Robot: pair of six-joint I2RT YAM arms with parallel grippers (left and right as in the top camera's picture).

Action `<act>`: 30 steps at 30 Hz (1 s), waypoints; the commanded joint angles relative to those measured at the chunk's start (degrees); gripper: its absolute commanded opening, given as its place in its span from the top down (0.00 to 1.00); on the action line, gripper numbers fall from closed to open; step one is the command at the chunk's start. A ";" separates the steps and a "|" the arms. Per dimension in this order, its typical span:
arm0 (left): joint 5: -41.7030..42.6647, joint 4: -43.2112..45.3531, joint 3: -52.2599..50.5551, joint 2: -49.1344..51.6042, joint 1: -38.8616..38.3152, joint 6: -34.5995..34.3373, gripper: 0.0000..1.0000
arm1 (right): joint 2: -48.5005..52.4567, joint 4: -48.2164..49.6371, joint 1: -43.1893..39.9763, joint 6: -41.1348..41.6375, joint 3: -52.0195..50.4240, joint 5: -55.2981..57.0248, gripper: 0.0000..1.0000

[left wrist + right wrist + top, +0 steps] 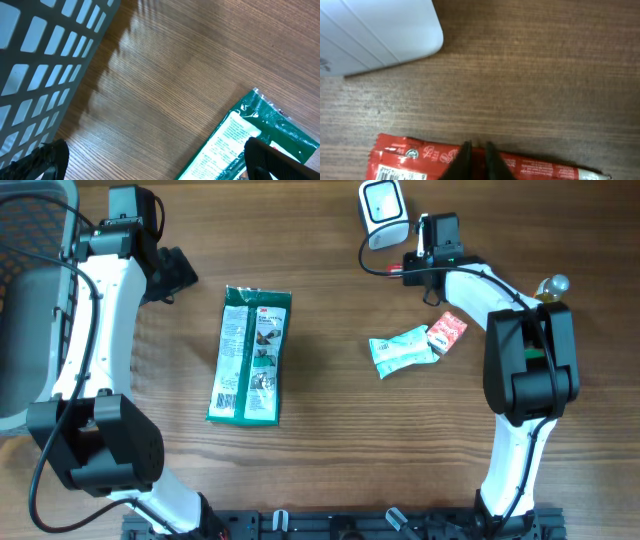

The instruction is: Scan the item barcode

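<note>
Here the glossy red packet (410, 157), white label at its left end, lies low in frame on the bench (530, 75), right pincer (476, 150) pinched shut on its upper edge; left pincer (155, 150) gapes wide

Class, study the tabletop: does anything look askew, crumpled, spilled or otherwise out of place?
The pale teal packet right of centre is crumpled and lies tilted, its end touching or overlapping the red packet. The large green package lies flat and nearly straight. Nothing looks spilled.
</note>
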 commanded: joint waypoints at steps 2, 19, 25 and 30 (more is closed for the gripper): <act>0.28 0.15 0.79 0.26 0.26 0.87 0.00 | -0.44 -5.14 -0.04 0.66 -0.07 -0.28 0.96; 0.28 0.15 0.79 0.26 0.20 0.87 0.00 | -18.36 -40.74 4.11 -3.17 5.11 -23.54 0.90; 0.28 0.15 0.79 0.26 0.20 0.87 0.00 | -15.89 -36.63 12.13 -1.62 0.98 -22.91 0.85; 0.28 0.15 0.79 0.26 0.22 0.87 0.00 | -12.20 -34.97 14.25 6.88 -4.37 -6.01 0.76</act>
